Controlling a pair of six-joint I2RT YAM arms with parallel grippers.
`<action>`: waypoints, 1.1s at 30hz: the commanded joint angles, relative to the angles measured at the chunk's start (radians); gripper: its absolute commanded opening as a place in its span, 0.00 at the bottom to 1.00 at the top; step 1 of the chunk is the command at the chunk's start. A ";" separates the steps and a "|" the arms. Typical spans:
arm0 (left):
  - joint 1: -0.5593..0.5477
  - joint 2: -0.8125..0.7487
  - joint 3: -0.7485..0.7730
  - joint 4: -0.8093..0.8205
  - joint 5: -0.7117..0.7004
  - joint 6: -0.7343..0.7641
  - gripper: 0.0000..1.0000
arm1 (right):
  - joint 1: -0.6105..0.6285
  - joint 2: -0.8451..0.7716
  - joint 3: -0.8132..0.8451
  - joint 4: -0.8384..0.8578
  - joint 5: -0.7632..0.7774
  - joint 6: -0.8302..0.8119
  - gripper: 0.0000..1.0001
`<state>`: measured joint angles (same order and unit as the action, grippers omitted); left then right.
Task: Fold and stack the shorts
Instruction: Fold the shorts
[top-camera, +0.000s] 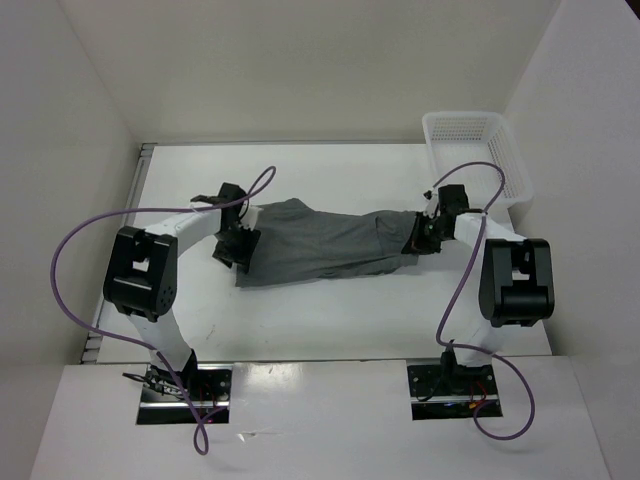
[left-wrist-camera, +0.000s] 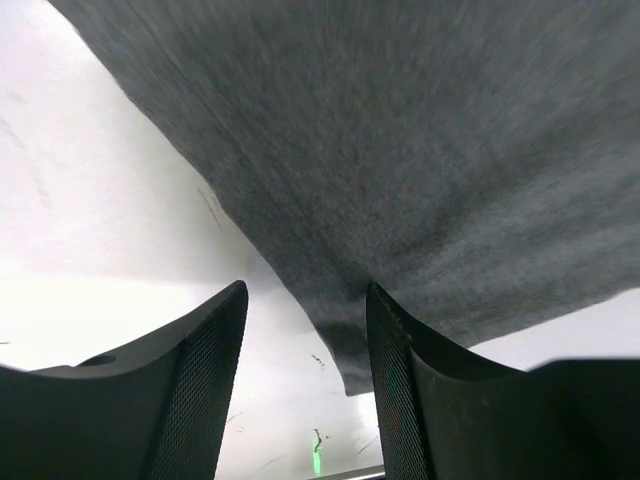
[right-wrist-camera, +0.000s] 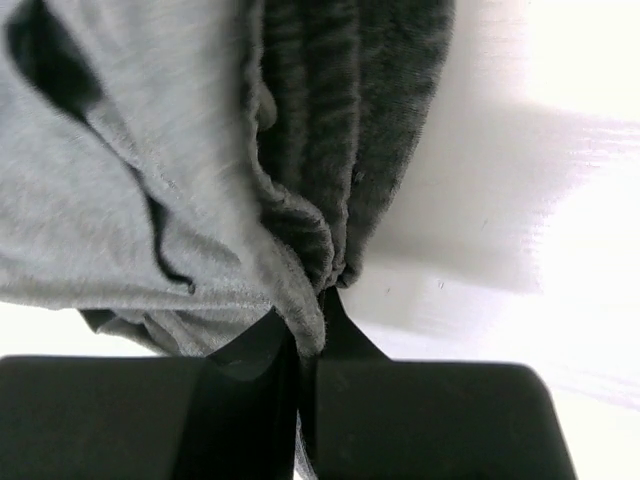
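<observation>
The grey shorts (top-camera: 320, 245) lie stretched left to right across the middle of the white table. My right gripper (top-camera: 422, 238) is at their right end. In the right wrist view it (right-wrist-camera: 312, 322) is shut on a bunched fold of the shorts (right-wrist-camera: 200, 180) by the ribbed waistband. My left gripper (top-camera: 240, 246) is at the shorts' left end. In the left wrist view it (left-wrist-camera: 305, 295) is open, and a corner of the shorts (left-wrist-camera: 400, 150) hangs between the fingers, against the right finger (left-wrist-camera: 385, 340). The tiny dark tag is not visible.
A white mesh basket (top-camera: 475, 150) stands at the table's back right corner, just behind the right arm. White walls close in the table (top-camera: 330, 310) on the left, back and right. Purple cables loop over both arms.
</observation>
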<state>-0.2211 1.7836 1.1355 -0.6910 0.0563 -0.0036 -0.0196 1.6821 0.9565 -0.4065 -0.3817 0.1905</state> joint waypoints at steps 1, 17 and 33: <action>0.020 -0.015 0.108 0.008 0.025 0.004 0.59 | -0.002 -0.091 0.025 -0.047 -0.017 -0.048 0.00; -0.083 0.290 0.328 0.119 0.057 0.004 0.65 | 0.165 -0.208 0.326 -0.242 0.527 -0.267 0.00; -0.138 0.385 0.411 0.131 0.139 0.004 0.33 | 0.668 0.049 0.579 -0.190 0.659 -0.306 0.00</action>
<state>-0.3523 2.1082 1.5562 -0.5514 0.1520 -0.0036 0.6064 1.6966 1.4670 -0.6296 0.2722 -0.1455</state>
